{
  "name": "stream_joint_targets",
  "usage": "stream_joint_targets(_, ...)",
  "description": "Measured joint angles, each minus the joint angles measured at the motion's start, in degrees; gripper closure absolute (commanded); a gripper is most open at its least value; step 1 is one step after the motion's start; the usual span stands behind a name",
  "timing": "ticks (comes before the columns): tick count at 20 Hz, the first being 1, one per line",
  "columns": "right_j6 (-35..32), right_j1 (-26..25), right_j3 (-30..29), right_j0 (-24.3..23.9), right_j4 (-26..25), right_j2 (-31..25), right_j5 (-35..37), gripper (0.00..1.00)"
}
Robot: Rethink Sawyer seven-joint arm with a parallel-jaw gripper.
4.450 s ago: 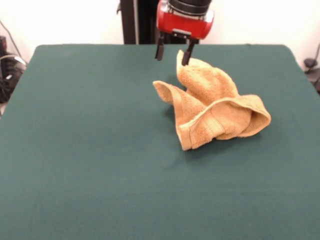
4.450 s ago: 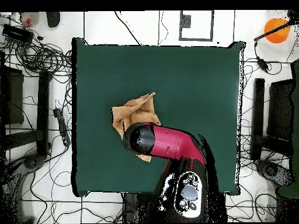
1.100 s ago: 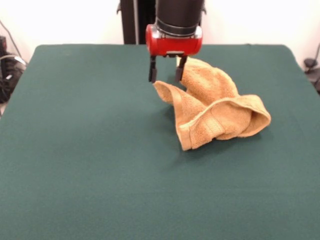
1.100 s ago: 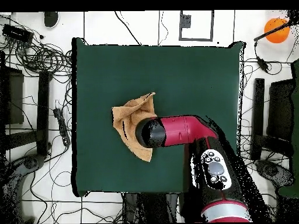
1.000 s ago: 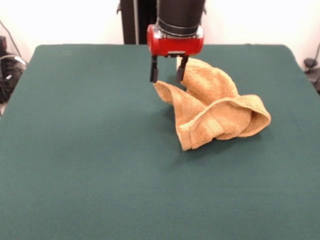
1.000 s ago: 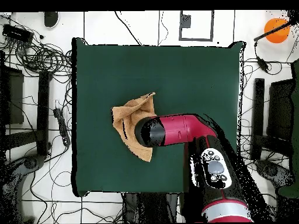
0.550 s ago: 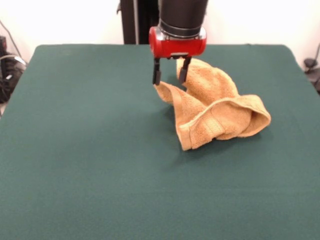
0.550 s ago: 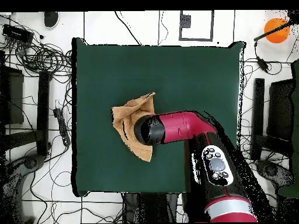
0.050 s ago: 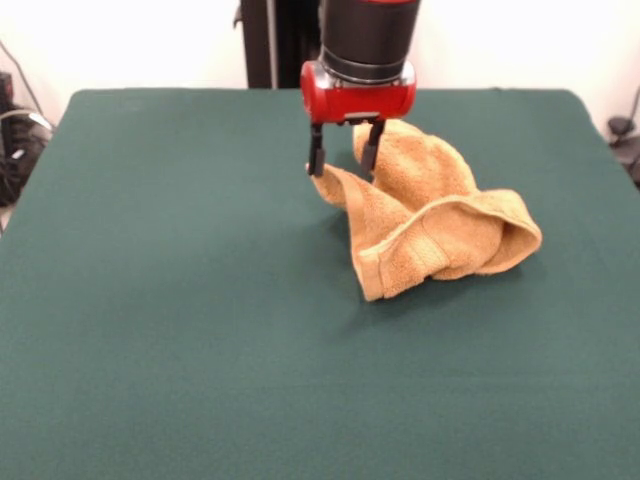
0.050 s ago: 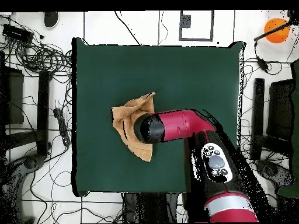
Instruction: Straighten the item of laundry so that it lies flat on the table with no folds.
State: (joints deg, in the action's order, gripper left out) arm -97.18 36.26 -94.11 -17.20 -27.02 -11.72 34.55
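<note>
Two views of one scene. The front camera sits low across a large dark green cloth-topped table (image 9: pixel 180 330), close in, cropping its near edge. The overhead camera looks straight down from high up, taking in the whole table (image 10: pixel 193 76) and surrounding floor. Both share the tabletop, turned half round
</note>
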Motion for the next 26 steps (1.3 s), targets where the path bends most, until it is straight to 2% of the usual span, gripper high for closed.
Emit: stream_joint_targets(26, 0.0, -3.2, 1.1, 0.2, -0.2, 0.1, 0.0, 0.00)
